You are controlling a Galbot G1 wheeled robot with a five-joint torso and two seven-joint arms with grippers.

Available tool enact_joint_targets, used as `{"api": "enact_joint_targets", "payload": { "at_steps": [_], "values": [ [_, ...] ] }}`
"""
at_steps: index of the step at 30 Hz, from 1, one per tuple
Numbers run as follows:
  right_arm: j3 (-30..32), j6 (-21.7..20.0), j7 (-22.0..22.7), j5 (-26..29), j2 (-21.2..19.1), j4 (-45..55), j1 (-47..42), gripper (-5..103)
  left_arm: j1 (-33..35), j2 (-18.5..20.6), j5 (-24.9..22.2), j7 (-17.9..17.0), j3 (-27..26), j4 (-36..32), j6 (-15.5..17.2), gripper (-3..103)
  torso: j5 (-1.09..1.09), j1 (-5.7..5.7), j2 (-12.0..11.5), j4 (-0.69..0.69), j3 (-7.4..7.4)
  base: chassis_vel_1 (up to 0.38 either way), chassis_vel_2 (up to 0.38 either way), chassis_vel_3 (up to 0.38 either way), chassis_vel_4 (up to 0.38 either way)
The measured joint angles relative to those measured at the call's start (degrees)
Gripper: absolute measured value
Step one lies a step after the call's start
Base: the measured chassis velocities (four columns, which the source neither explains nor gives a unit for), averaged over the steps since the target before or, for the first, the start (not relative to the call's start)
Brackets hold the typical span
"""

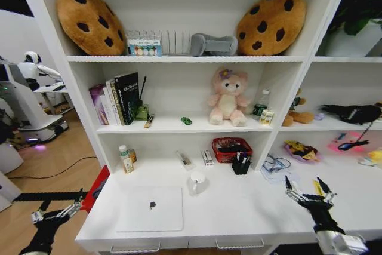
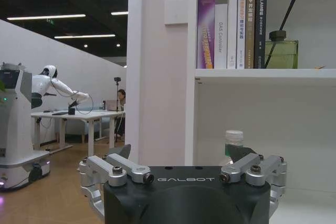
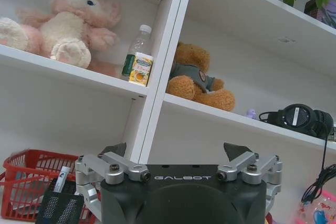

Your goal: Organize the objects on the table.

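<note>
A shut silver laptop [image 1: 149,208] lies flat near the front of the white table [image 1: 239,213]. Behind it stand a white mug [image 1: 197,182], two small bottles [image 1: 126,159], a red basket [image 1: 231,148] and a black pen holder [image 1: 241,164] with pens. A tiny green toy car [image 1: 186,120] sits on the shelf above. My left gripper [image 1: 59,210] [image 2: 181,155] hangs open beyond the table's left end, with nothing in it. Over the table's right part my right gripper [image 1: 309,190] [image 3: 177,151] is open and holds nothing. A small yellow piece [image 1: 315,188] shows by its fingers.
The tall white shelf unit [image 1: 179,59] holds books [image 1: 119,98], a pink plush [image 1: 227,98], a brown bear [image 3: 197,77], cookie cushions and black headphones [image 3: 299,120]. A red object [image 1: 98,186] sits off the table's left end. Cables [image 1: 273,165] lie at the back right. Another robot [image 1: 24,103] stands far left.
</note>
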Motion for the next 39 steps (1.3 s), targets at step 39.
{"api": "enact_joint_targets", "payload": {
  "at_steps": [39],
  "values": [
    [-0.01,0.00,0.01,0.00,0.00,0.00,0.00,100,0.00,0.00,0.00,0.01,0.00,0.00,0.00,100,0.00,0.00,0.00,0.01,0.00,0.138,-0.128,-0.135,0.136]
  ]
}}
